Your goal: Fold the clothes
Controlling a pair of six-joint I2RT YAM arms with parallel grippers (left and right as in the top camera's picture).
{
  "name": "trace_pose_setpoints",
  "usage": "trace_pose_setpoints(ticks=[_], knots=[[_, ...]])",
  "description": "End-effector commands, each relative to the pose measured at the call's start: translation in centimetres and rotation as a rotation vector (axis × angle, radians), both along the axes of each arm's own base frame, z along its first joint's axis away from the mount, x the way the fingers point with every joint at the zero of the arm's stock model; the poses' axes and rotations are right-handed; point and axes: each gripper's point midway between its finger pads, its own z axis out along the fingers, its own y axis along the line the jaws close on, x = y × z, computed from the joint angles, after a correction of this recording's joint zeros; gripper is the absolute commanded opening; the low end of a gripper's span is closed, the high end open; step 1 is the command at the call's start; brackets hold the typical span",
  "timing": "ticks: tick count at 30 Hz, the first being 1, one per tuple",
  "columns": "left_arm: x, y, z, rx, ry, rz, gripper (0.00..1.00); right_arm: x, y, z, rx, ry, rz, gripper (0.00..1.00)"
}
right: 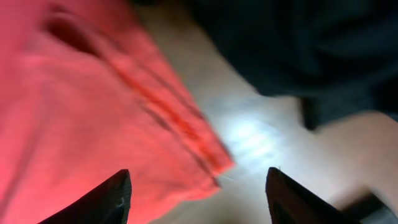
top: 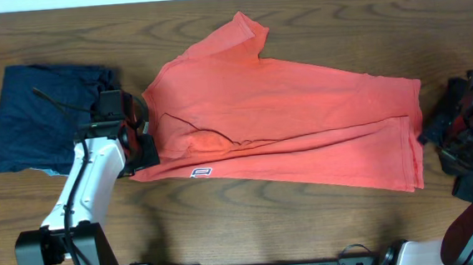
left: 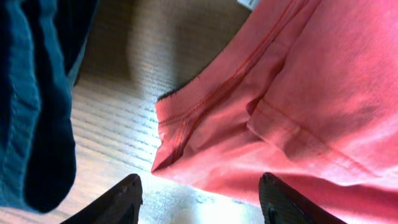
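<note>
Overhead: coral-red short-sleeved fabric T-shirt (top: 285,116) lies part-folded across centre frame, with a navy garment (top: 39,117) at left. Left wrist: left gripper (left: 200,186) stands apart and empty, the shirt's stitched edge just above it. Right wrist, blurred: right gripper (right: 198,180) is apart and empty, the hem corner just ahead and a black garment (right: 298,50) at upper right. Recommendation: pinch every layer squarely at the edge.
</note>
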Motion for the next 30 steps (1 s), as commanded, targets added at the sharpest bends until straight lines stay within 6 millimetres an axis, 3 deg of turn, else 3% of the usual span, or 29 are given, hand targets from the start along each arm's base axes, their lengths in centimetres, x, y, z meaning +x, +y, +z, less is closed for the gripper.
trace_pose_setpoints(ticks=[1,5,9,12,14,21,25,28,30], knots=[[1.8,-1.3,2.4,-0.078,-0.084,-0.035,0.61,2.2,2.2,0.5,0.126,-0.110,0.095,0.66],[2.8,-4.1,3.6,-0.225,-0.145,-0.083,0.61,3.5,2.0,0.6,0.113,-0.165,0.103,0.67],[3.5,-5.6,3.9,-0.269,-0.176,-0.121,0.61,5.1,1.6,0.8,0.093,-0.231,0.097,0.66],[4.0,-7.1,4.5,-0.307,-0.207,-0.209,0.49,7.2,3.2,1.6,0.184,-0.346,0.150,0.61],[4.8,-7.4,5.3,-0.304,-0.237,-0.222,0.49,8.5,4.1,2.4,0.235,-0.420,0.189,0.58],[9.4,-7.6,12.3,-0.293,-0.412,-0.266,0.49,11.1,4.9,7.1,0.287,-0.544,0.252,0.58],[12.2,-8.2,14.9,-0.285,-0.501,-0.297,0.50,12.3,5.3,10.0,0.253,-0.586,0.328,0.61],[13.9,-9.5,15.0,-0.285,-0.520,-0.340,0.50,13.1,6.0,11.2,0.238,-0.608,0.377,0.63],[14.5,-10.4,13.7,-0.293,-0.484,-0.354,0.50,13.1,6.7,11.2,0.246,-0.601,0.392,0.64]])
